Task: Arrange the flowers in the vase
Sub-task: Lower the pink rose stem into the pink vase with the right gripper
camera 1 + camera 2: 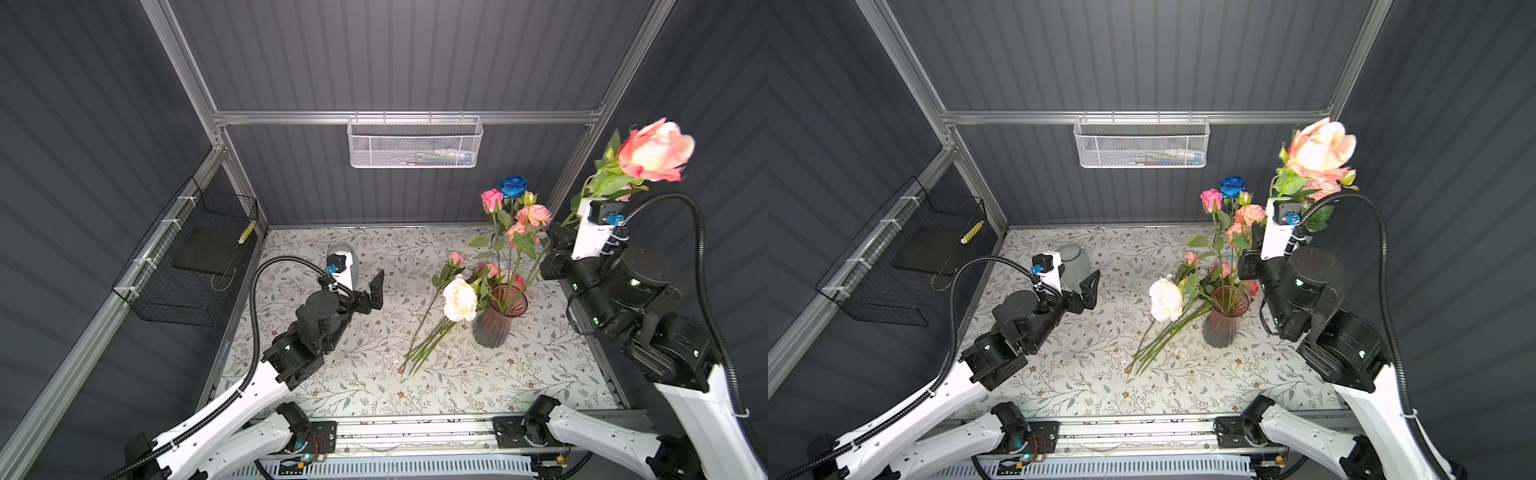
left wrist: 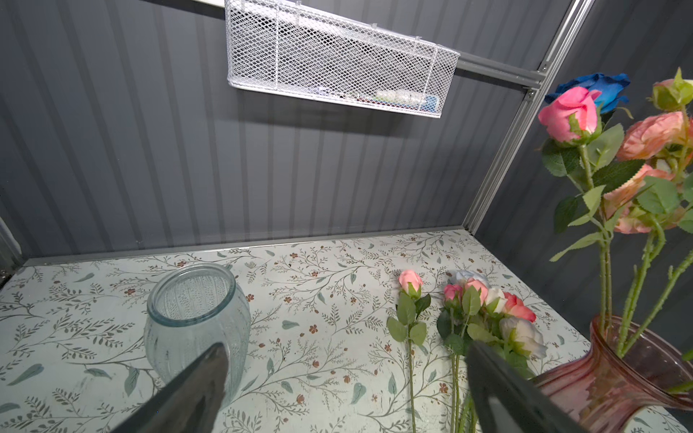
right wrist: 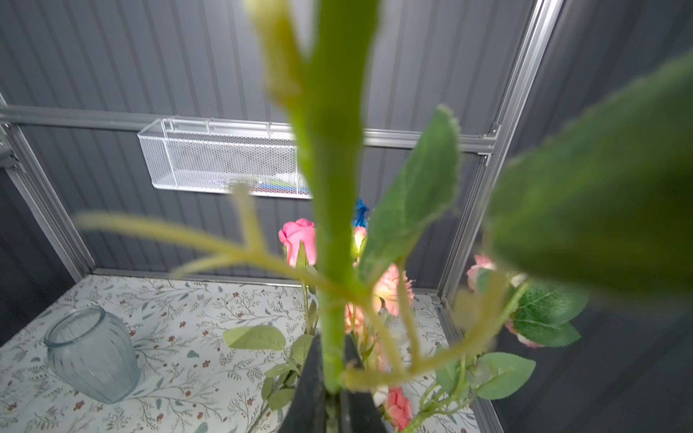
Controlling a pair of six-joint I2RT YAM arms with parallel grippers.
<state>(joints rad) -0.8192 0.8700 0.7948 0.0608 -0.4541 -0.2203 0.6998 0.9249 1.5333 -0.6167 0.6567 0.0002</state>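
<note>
At the right rear of the table [image 1: 374, 374], right gripper [image 3: 332, 390] is pinched tight on the green stem [image 3: 333, 187] of a big peach rose [image 1: 654, 149]. Its head is up high, well above everything else. A slanted stem runs from under that gripper down into the mouth of the pink vase [image 1: 498, 320]. Probably the same rose's lower end, but I can't confirm; the arm hides the join.

Progress, my read: under halfway.
- In the vase, upright: blue rose [image 1: 513, 185], pink rose [image 1: 492, 199], peach spray [image 1: 534, 214].
- Not yet in: a bundle on the table just left of the vase, with a white rose [image 1: 459, 299], a pink bud [image 1: 456, 258] and several more, stems [image 1: 428, 345] fanned toward the front.

Other side: left gripper [image 2: 347, 348] is spread wide and empty, hanging over the table between a clear glass jar [image 2: 195, 318] and the bundle.

In the way: leaves and heads crowd the vase mouth, and the right arm sits just beside the vase, so tip risk. Also there: white mesh basket [image 1: 413, 143] on the back wall and black wire basket [image 1: 187, 266] on the left wall, both well apart from the work.
</note>
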